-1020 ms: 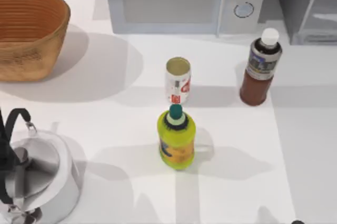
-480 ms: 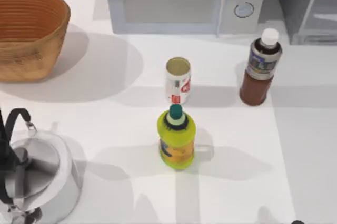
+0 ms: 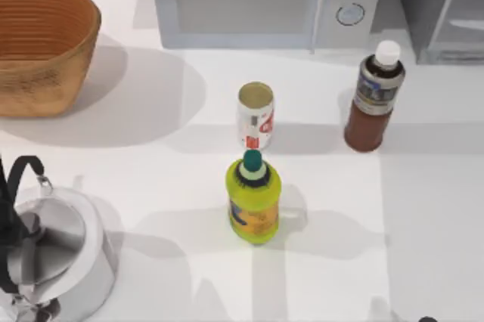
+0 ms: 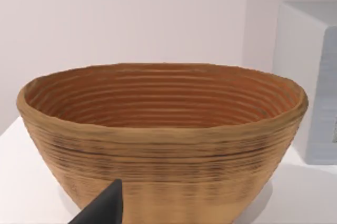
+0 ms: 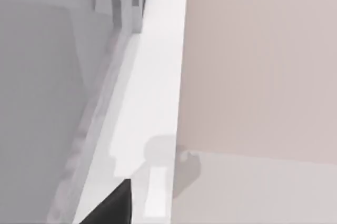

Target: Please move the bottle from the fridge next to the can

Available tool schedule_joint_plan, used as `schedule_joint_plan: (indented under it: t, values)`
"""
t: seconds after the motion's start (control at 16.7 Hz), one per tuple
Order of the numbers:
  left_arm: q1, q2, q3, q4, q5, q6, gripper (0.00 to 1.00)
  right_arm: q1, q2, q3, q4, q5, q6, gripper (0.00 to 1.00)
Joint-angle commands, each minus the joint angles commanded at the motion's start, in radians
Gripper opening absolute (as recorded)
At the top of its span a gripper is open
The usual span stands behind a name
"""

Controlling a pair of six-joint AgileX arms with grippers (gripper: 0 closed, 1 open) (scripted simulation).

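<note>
The dark reddish-brown bottle (image 3: 373,100) with a white cap stands upright on the table, just in front of the fridge (image 3: 442,12) at the back right. The white can (image 3: 255,116) with red markings stands upright near the middle, well to the bottle's left, with a wide gap between them. A dark tip of my left gripper (image 4: 102,209) shows low in the left wrist view, in front of the wicker basket. A dark tip of my right gripper (image 5: 113,205) shows in the right wrist view, beside a grey wall and a pale ledge. Neither gripper holds anything that I can see.
A yellow-green bottle (image 3: 253,197) with a teal cap stands just in front of the can. A light grey microwave (image 3: 265,1) is at the back, a wicker basket (image 3: 41,46) at the back left, and a metal kettle (image 3: 49,258) at the front left.
No object has moved. The shade over the table's right side has shifted slightly to the left.
</note>
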Motion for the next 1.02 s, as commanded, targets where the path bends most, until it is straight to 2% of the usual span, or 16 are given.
schedule_joint_plan:
  t: [0.18, 0.3, 0.72, 0.84, 1.02]
  values:
    - [0.0, 0.0, 0.0, 0.0, 0.0, 0.0, 1.0, 0.073, -0.007, -0.021, 0.09, 0.044, 0.149, 1.0]
    - [0.0, 0.0, 0.0, 0.0, 0.0, 0.0, 1.0, 0.095, -0.009, -0.028, 0.111, 0.061, 0.196, 1.0]
    - [0.0, 0.0, 0.0, 0.0, 0.0, 0.0, 1.0, 0.101, -0.009, -0.03, 0.119, 0.074, 0.213, 1.0]
    - [0.0, 0.0, 0.0, 0.0, 0.0, 0.0, 1.0, 0.155, -0.016, -0.049, 0.141, 0.124, 0.255, 1.0]
    - [0.0, 0.0, 0.0, 0.0, 0.0, 0.0, 1.0, 0.313, -0.041, -0.099, 0.198, 0.249, 0.364, 1.0]
